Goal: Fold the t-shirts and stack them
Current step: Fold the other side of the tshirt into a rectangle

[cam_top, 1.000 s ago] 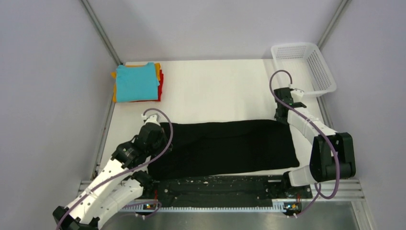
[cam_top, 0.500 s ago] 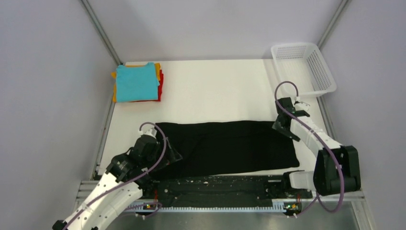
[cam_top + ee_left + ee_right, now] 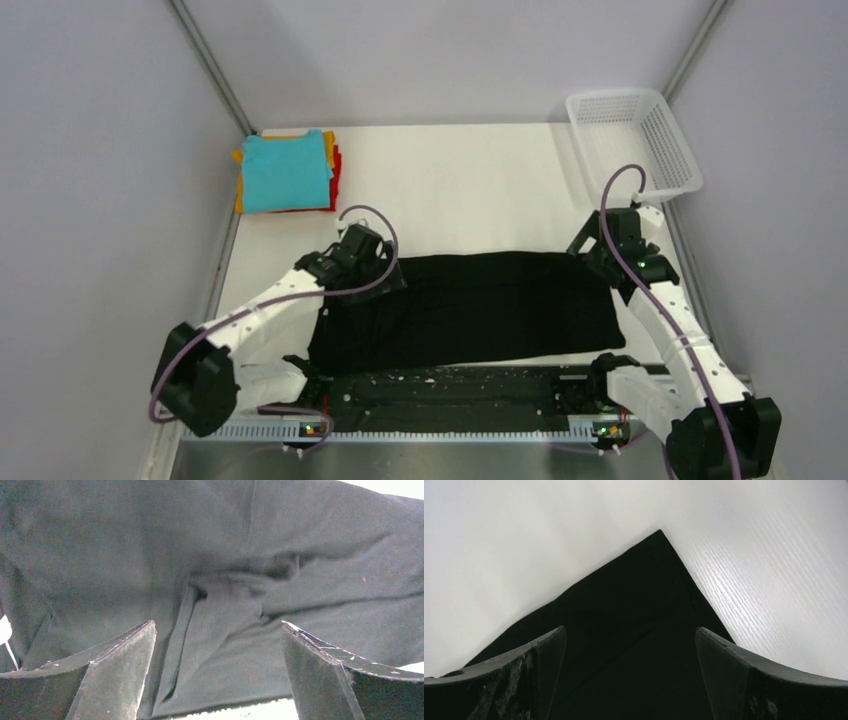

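Observation:
A large black t-shirt (image 3: 470,310) lies folded into a long band across the near middle of the table. My left gripper (image 3: 372,268) hovers over its far left corner, jaws wide open; the left wrist view shows wrinkled black cloth (image 3: 220,580) below the left gripper (image 3: 217,623), nothing between the fingers. Over the far right corner my right gripper (image 3: 598,258) is open too; the right wrist view has the shirt's pointed corner (image 3: 656,545) ahead of the right gripper (image 3: 629,628). Folded t-shirts are stacked at the back left, teal (image 3: 285,172) on top of orange-yellow and red.
A white mesh basket (image 3: 670,150) stands at the back right corner. Bare white table (image 3: 460,190) stretches between the stack and the basket. A dark rail (image 3: 450,385) runs along the near edge in front of the shirt.
Both grippers have gone from shut to wide open, letting go of the black shirt. The left arm moved down and a little toward the shirt's far edge; the right drew back slightly.

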`<state>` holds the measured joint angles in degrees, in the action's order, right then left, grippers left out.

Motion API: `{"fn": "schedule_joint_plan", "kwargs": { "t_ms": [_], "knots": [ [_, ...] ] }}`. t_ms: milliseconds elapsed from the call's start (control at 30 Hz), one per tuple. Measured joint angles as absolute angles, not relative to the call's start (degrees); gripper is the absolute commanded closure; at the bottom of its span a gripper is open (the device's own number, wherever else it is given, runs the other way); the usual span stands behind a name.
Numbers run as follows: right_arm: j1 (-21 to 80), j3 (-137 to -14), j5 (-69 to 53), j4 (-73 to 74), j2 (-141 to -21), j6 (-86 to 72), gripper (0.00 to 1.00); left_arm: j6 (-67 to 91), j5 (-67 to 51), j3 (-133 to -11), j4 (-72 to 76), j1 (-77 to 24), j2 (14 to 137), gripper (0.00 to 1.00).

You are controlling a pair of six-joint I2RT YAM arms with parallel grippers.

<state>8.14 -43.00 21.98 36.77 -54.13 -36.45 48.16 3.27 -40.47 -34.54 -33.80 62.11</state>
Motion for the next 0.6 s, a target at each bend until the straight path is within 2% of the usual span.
{"fn": "schedule_joint_plan", "kwargs": {
  "t_ms": [100, 200, 600],
  "knots": [
    [8.14, -42.02, 20.51, 36.42, -52.86, -35.33, 0.01, 46.7, 4.99, -43.94, -30.7, -33.8, 71.68, 0.01],
    [8.14, -41.21, 19.57, 36.6, -51.53, -34.46, 0.01, 46.06, 3.81, -44.25, -27.24, -33.89, 76.2, 0.01],
    [8.14, -41.12, 19.25, 36.93, -49.21, -32.67, 0.01, 46.04, 0.23, -40.25, -19.57, -36.14, 74.61, 0.01]
  ]
}}
